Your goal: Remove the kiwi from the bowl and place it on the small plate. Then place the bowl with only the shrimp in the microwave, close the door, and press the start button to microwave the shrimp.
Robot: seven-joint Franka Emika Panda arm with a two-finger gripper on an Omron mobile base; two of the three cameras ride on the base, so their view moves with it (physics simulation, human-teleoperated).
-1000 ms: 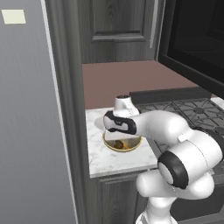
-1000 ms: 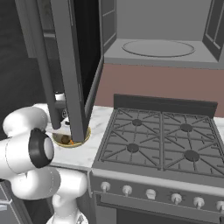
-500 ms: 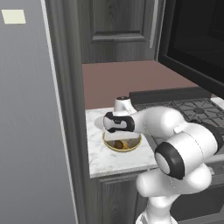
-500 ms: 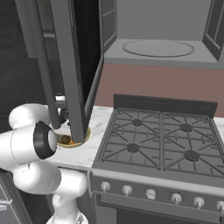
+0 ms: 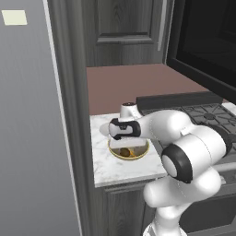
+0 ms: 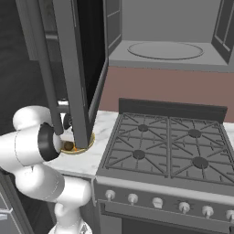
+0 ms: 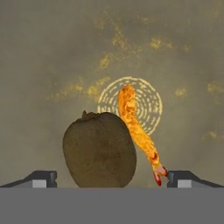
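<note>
The tan-gold bowl (image 5: 138, 154) sits on the marble counter section left of the stove, also seen as the bowl (image 6: 90, 142) behind the door's edge. Inside lie the dark brown kiwi (image 7: 99, 148) and the orange shrimp (image 7: 134, 127), touching each other. My gripper (image 7: 113, 179) points straight down into the bowl and is open, its fingertips (image 7: 41, 178) standing either side of kiwi and shrimp. From the left base the gripper (image 5: 123, 145) hangs just over the kiwi (image 5: 124, 151). The microwave (image 6: 164, 55) stands open, its door (image 6: 75, 68) swung out left. The small plate is partly hidden behind the gripper.
The gas stove (image 6: 164, 146) fills the counter to the right of the bowl. A tall grey panel (image 5: 32, 138) closes off the left. The open door hangs directly above the bowl in the right base view. The brown wall (image 5: 133, 85) lies behind.
My hand has sunk a little toward the bowl and the elbow has swung forward. The jaws have stayed open; kiwi and shrimp have not moved.
</note>
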